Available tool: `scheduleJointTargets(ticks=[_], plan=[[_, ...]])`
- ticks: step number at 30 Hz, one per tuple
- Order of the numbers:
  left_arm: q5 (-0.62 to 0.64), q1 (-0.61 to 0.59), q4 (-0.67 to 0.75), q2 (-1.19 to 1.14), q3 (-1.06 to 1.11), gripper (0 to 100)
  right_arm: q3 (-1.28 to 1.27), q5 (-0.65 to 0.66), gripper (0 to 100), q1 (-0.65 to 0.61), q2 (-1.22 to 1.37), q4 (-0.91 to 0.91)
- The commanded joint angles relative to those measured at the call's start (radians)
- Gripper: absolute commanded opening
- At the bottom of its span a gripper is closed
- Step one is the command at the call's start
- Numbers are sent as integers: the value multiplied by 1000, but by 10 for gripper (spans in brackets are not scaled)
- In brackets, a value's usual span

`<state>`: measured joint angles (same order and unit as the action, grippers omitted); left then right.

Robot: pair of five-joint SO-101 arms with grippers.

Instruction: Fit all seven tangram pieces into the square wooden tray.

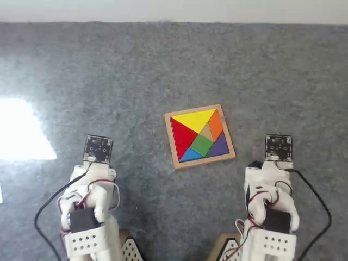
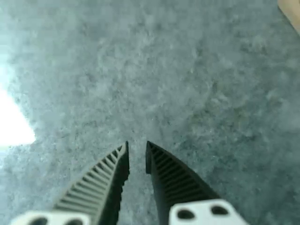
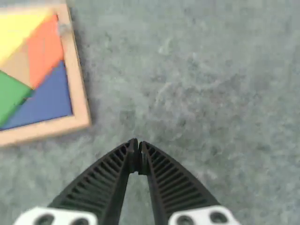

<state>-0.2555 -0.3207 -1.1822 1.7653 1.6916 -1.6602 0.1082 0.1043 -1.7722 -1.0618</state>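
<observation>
Square wooden tray [image 1: 206, 163] on a grey felt table [image 1: 136, 70], high view, lying near the middle of the surface and turned slightly out of line with the table's edges. All 7 tangram pieces sit inside it, edge to edge, filling the frame. The yellow triangle [image 1: 193, 119] runs along the far side and the red triangle [image 1: 179, 138] along the left side. The orange piece [image 1: 216, 125] occupies the far right corner, with the small tan triangle [image 1: 206, 131] just beside it toward the centre. The green square [image 1: 202, 145] lies just nearer than the tan triangle, between the blue triangle [image 1: 190, 155] at the near side and the purple triangle [image 1: 220, 145] at the near right corner.

The 2 arms stand at the near edge of the table, 1 on each side of the tray and apart from it. The left gripper [image 2: 137, 145] hangs over bare felt, its fingers drawn almost together with a slim gap at the tips, holding nothing. The right gripper [image 3: 137, 143] hangs over felt near the tray's near right corner, fingertips touching, also holding nothing. A bright patch of light [image 1: 22, 130] falls on the felt at the far left.
</observation>
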Motion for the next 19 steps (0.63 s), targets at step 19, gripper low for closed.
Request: scheduleJointTargets(ticks=[19], plan=[[-6,0,-77,32,-7,60,-25,155,6,45,-13,39]])
